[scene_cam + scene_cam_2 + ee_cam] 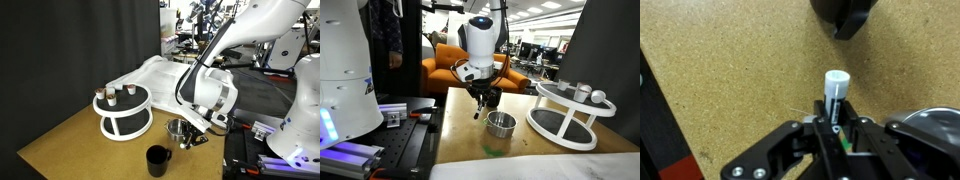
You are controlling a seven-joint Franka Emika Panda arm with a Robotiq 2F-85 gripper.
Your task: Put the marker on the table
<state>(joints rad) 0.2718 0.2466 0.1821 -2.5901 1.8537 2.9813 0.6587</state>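
My gripper (833, 128) is shut on the marker (835, 92), a short dark stick with a whitish end that points away from the jaws over the tan wooden table (720, 70). In both exterior views the gripper (191, 131) (482, 100) hangs low over the table (70, 145) (460, 140), next to the small metal cup. The marker tip (476, 114) shows just below the jaws, a little above the tabletop. The tip does not touch the wood.
A small metal cup (177, 128) (501, 124) stands beside the gripper. A black cup (158, 160) (843, 12) stands nearby. A round white two-tier stand (125, 110) (567, 112) carries small cups. A white sheet-covered surface (165, 75) lies behind.
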